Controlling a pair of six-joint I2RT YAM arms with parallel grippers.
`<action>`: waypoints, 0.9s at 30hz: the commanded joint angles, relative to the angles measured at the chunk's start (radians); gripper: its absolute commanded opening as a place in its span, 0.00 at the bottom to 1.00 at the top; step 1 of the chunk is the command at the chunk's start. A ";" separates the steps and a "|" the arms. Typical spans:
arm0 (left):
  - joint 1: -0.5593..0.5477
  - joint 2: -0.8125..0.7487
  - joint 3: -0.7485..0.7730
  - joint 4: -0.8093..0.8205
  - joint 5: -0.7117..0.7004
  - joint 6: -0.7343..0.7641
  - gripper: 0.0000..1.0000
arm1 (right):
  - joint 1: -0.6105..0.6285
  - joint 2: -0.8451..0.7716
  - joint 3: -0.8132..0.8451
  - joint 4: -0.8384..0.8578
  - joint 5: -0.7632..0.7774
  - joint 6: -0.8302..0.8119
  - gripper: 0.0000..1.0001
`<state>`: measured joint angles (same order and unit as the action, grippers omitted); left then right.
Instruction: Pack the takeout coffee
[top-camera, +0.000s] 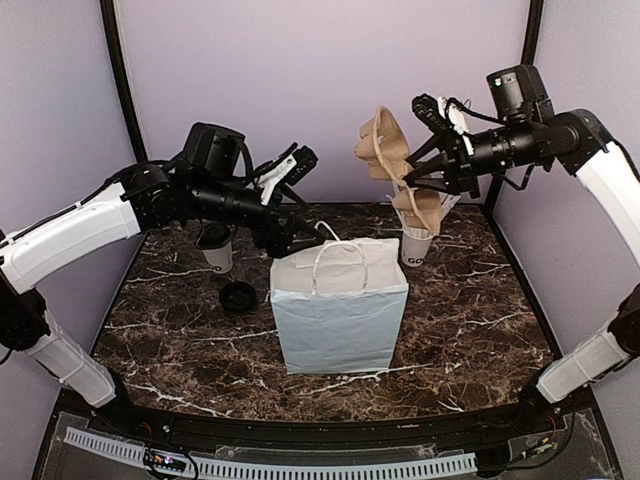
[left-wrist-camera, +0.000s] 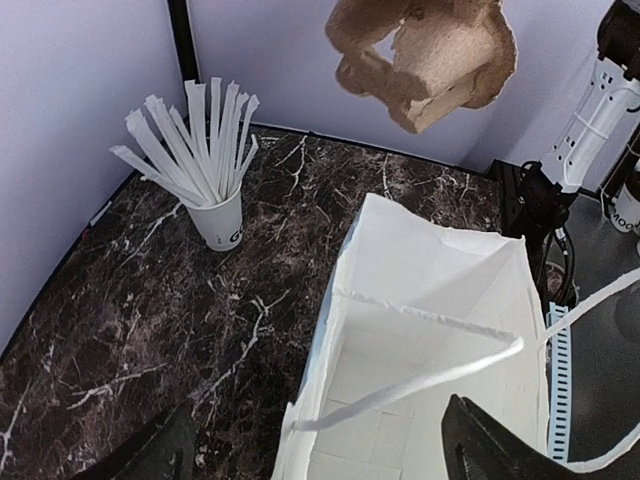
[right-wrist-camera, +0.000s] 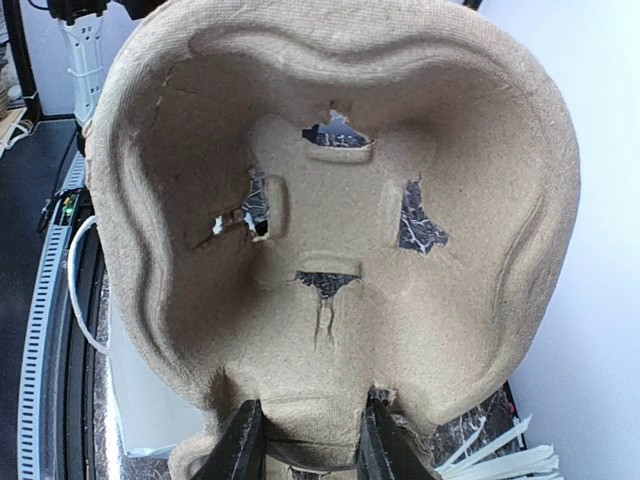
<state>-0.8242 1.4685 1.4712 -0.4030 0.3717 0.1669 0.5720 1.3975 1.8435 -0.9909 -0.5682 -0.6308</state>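
Dark marble table (top-camera: 470, 330), lilac walls (top-camera: 330, 90); takeout coffee (top-camera: 218, 258) rear-left.

Right wrist view: the cup carrier (right-wrist-camera: 340, 200) clamped in my right gripper (right-wrist-camera: 305, 445) is blocking nearly everything beyond it; the table (right-wrist-camera: 415, 225) is showing only through its holes and near the bottom edge. Left wrist view: the fingertips (left-wrist-camera: 155, 452) of my left gripper (left-wrist-camera: 315, 455) are showing at the bottom edge, which is cutting off the near end of the paper bag (left-wrist-camera: 430, 290). Overhead: my left arm (top-camera: 180, 200) is covering the rim of the coffee cup (top-camera: 219, 258); its lettering is small but readable.
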 joint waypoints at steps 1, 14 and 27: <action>-0.070 0.051 0.150 -0.182 -0.117 0.168 0.88 | 0.050 0.044 0.060 -0.054 -0.059 -0.013 0.29; -0.141 0.217 0.366 -0.257 -0.164 0.379 0.72 | 0.075 0.086 0.201 -0.192 -0.090 -0.085 0.29; -0.122 0.266 0.456 -0.306 -0.083 0.217 0.00 | 0.080 0.034 0.110 -0.210 -0.175 -0.109 0.31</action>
<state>-0.9577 1.7481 1.9182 -0.7128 0.2295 0.4679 0.6373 1.4487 1.9907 -1.1904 -0.6746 -0.7246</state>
